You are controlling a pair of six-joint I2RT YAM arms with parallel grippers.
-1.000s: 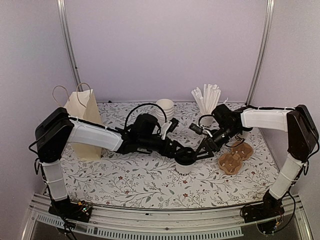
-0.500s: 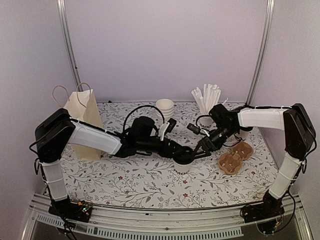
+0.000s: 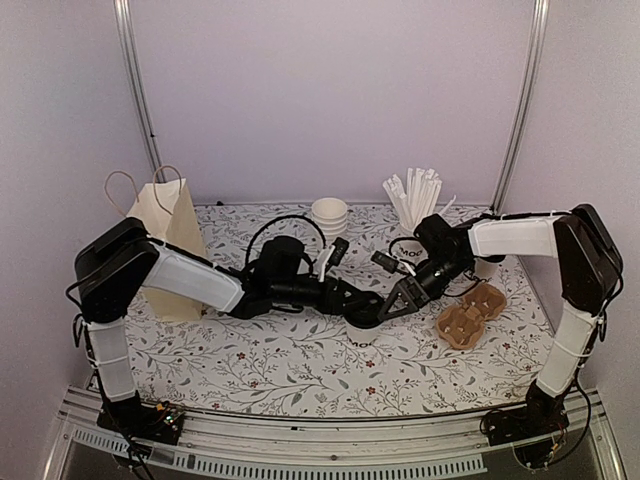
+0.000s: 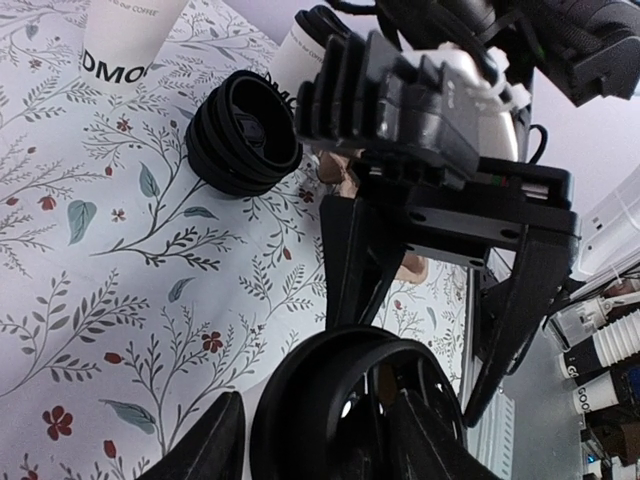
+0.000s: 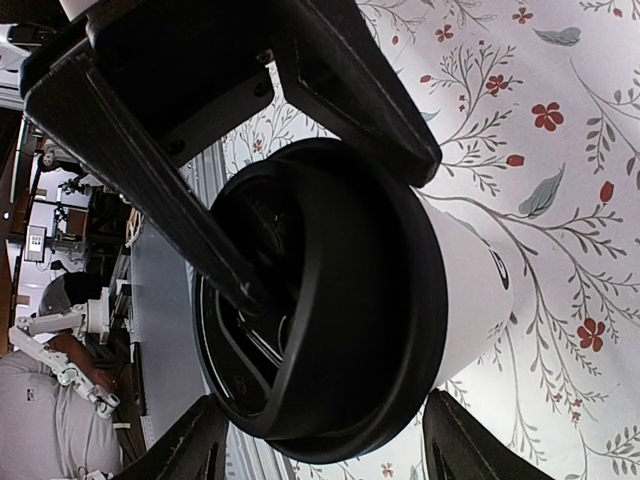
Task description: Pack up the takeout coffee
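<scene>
A white takeout coffee cup point(image 3: 362, 334) stands mid-table with a black lid point(image 3: 364, 312) sitting tilted on it. My left gripper point(image 3: 357, 303) is on the lid. In the right wrist view one finger lies across the lid point(image 4: 330, 400) and the other is against its outer wall. My right gripper point(image 3: 393, 302) is open. In the right wrist view point(image 5: 330, 415) its fingers stand either side of the lid point(image 5: 340, 330) and cup wall point(image 5: 470, 290) without touching. Two more MOO cups point(image 4: 120, 40) point(image 4: 305, 50) stand beyond.
A stack of black lids point(image 4: 245, 130) lies behind the cup. A brown cardboard cup carrier point(image 3: 468, 315) is at the right, a cream paper bag point(image 3: 165, 235) at the left. Stacked empty cups point(image 3: 330, 215) and a cup of straws point(image 3: 413, 200) stand at the back.
My right gripper has sunk slightly. My right gripper has drawn in closer round the cup, and its arm has shifted slightly to the left.
</scene>
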